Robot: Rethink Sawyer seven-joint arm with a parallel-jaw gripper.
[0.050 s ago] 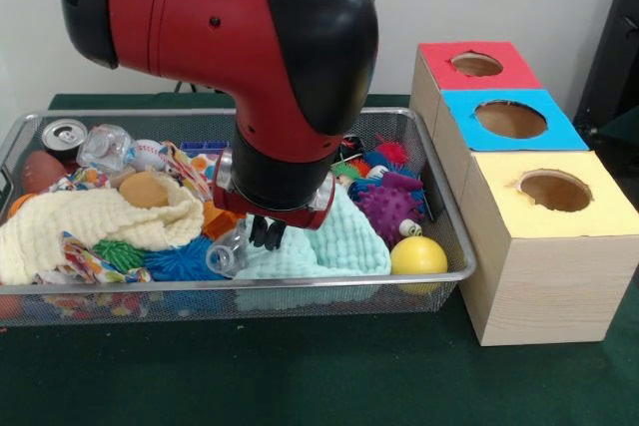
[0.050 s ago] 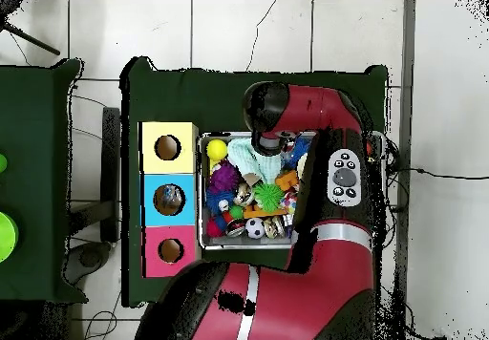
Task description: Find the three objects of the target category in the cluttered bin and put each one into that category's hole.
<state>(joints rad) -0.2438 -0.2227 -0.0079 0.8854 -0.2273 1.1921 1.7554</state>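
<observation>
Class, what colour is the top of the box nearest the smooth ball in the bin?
Yellow top; clearest in the front view.

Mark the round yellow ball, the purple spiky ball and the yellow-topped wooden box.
Round yellow ball (image 1: 418,255): front view, centre of its face.
Purple spiky ball (image 1: 387,206): front view, middle of its body.
Yellow-topped wooden box (image 1: 499,209): front view, bare top left of hole.

1. Arm (image 1: 250,47): red and black.
2. Box tops: red (image 1: 477,65), blue (image 1: 510,119), yellow (image 1: 555,192); sides pale wood grain.
3. Surface (image 1: 300,376): dark green.
4. Bin (image 1: 300,286): silver wire mesh.
5. Ball (image 1: 418,256): yellow.
6. Spiky ball (image 1: 389,205): purple.
7. Cloths: mint green (image 1: 339,241); cream (image 1: 90,221).
8. Baseball (image 1: 148,154): white, red stitching.
</observation>
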